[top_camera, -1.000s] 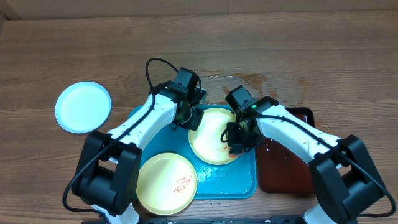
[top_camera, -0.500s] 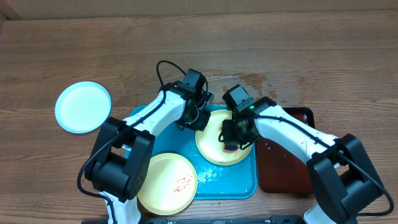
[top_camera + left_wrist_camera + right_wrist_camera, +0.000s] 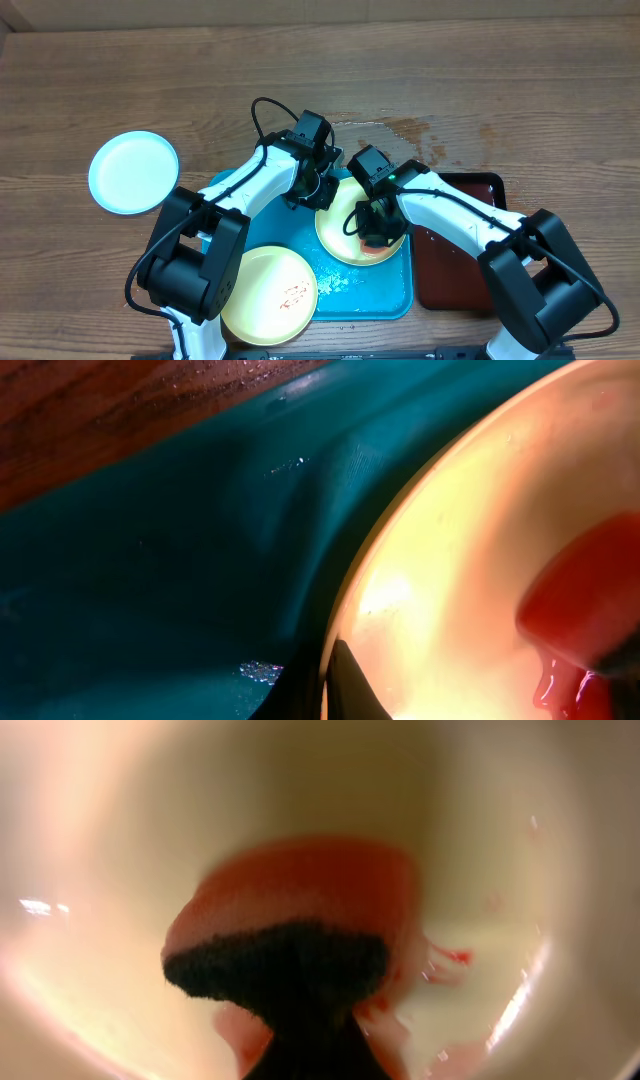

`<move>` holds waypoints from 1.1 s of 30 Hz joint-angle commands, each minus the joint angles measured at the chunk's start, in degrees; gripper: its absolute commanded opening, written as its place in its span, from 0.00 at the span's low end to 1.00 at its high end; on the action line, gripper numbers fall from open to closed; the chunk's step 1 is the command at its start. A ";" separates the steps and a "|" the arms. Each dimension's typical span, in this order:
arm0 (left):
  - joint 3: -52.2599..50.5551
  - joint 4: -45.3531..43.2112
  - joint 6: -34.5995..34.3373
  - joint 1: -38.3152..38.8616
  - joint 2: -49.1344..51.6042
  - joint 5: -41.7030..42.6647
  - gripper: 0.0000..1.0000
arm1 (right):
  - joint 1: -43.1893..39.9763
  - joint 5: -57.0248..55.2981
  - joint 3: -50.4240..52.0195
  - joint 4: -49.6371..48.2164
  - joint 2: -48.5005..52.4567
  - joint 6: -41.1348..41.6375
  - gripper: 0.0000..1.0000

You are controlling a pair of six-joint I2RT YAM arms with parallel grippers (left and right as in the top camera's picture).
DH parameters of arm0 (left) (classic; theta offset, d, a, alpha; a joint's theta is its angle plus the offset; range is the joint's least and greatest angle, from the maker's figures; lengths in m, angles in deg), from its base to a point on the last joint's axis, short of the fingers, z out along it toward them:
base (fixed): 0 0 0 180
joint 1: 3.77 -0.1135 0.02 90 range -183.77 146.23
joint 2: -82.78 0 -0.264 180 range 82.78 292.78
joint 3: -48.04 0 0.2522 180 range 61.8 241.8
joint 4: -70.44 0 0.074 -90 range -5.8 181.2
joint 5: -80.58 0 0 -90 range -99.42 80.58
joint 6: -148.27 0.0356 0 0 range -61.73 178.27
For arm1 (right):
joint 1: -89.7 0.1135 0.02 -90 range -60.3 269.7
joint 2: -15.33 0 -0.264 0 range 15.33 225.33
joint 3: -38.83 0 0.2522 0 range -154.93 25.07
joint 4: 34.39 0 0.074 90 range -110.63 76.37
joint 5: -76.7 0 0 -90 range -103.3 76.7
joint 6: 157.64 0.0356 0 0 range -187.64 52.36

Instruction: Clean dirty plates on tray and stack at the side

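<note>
A pale yellow-green dirty plate (image 3: 338, 238) lies on the turquoise tray (image 3: 365, 292). My left gripper (image 3: 322, 192) is shut on its far-left rim; in the left wrist view the dark fingers (image 3: 350, 690) pinch the plate's edge (image 3: 440, 590). My right gripper (image 3: 373, 232) is shut on a red sponge (image 3: 300, 900) with a dark scrub side, pressed on the plate's inside (image 3: 480, 810) amid reddish smears. A second yellow-green plate (image 3: 268, 295) with red smears sits at the tray's front left. A mint-blue plate (image 3: 133, 172) lies on the table at the left.
A dark red-brown tray (image 3: 460, 255) lies right of the turquoise one, under my right arm. A wet patch (image 3: 415, 130) marks the wooden table behind the trays. Water drops glisten on the turquoise tray (image 3: 150, 560).
The held plate has shifted a little right with my left gripper. My right gripper still presses the sponge on the plate.
</note>
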 commanded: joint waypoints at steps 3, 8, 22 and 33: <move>-1.62 -0.26 -1.95 0.98 4.35 -0.24 0.04 | -0.17 -2.25 -6.29 -3.76 2.73 1.60 0.04; -1.62 -0.22 -2.12 0.96 4.35 -0.26 0.04 | -2.56 -2.95 -7.48 -3.02 2.80 3.67 0.04; -1.62 -0.20 -2.10 0.96 4.35 -0.46 0.04 | -5.88 -4.46 1.51 7.08 2.86 -1.64 0.04; -1.62 0.04 -2.08 0.96 4.35 -0.44 0.04 | 0.63 9.79 0.13 -4.24 2.84 -9.09 0.04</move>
